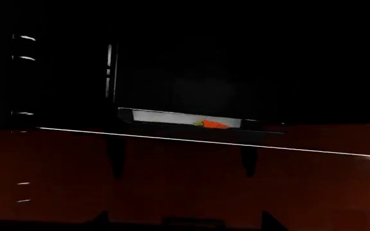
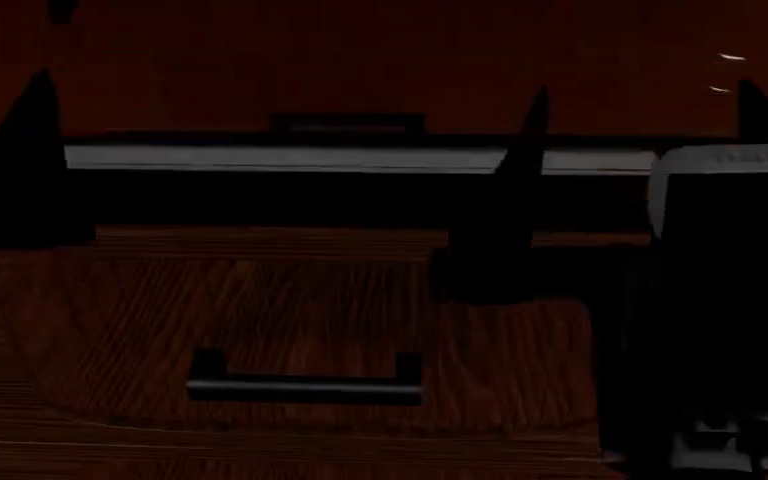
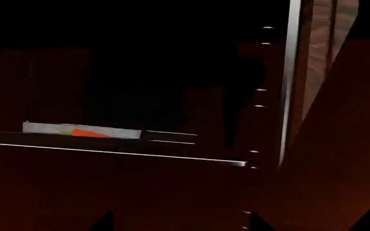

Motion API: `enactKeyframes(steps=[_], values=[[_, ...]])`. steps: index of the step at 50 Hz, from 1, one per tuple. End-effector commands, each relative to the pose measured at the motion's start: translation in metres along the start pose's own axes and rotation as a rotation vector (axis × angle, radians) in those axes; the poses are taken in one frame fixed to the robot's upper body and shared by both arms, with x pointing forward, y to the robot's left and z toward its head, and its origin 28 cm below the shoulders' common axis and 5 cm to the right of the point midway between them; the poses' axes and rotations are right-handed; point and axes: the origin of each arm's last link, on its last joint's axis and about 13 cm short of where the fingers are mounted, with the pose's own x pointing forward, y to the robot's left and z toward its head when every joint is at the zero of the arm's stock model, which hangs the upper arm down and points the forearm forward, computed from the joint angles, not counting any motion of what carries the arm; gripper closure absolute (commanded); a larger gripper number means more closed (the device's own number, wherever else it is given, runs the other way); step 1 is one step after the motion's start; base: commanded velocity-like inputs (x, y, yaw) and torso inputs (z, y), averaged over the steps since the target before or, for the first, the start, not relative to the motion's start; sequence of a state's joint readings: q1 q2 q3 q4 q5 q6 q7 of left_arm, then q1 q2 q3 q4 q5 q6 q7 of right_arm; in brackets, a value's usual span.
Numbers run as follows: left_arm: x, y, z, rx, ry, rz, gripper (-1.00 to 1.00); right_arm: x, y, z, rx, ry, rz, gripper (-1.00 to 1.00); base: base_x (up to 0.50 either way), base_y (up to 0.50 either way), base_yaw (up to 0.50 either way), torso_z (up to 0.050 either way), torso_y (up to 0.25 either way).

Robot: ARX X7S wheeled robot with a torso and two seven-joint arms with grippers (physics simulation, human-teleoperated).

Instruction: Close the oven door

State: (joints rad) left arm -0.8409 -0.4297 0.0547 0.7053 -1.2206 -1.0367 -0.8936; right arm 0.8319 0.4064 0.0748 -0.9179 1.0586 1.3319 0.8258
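The oven door (image 1: 191, 187) stands open, a glossy dark panel that mirrors reddish wood. Its edge is a thin bright line under the black oven cavity, and the door (image 3: 108, 192) looks the same from the right wrist. The head view shows its long grey bar handle (image 2: 291, 158). My left gripper (image 1: 185, 219) is open, facing the panel with nothing between its fingers; only one left fingertip (image 2: 35, 100) shows in the head view. My right gripper (image 2: 644, 105) is also open and empty, one finger crossing in front of the handle.
Inside the oven sits a grey tray (image 1: 165, 117) holding an orange piece of food (image 1: 214, 124). A wood drawer front with a short silver handle (image 2: 304, 385) lies below the door handle. A bright metal strip (image 3: 293, 72) and a wood cabinet side (image 3: 326, 57) rise at the oven's right.
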Motion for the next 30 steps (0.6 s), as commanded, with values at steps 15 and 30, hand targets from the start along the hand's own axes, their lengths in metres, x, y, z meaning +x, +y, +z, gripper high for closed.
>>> enactKeyframes(steps=[15,30], values=[[0.084,-0.02,0.102,0.038,-0.059,-0.002,-1.0,0.084,-0.01,0.098,-0.051,-0.086,0.007,-1.0,0.0,0.0,0.0,0.0,0.0],[0.144,-0.03,0.132,0.016,-0.016,-0.03,-1.0,0.152,-0.027,0.125,-0.092,-0.048,0.004,-1.0,0.0,0.0,0.0,0.0,0.0]])
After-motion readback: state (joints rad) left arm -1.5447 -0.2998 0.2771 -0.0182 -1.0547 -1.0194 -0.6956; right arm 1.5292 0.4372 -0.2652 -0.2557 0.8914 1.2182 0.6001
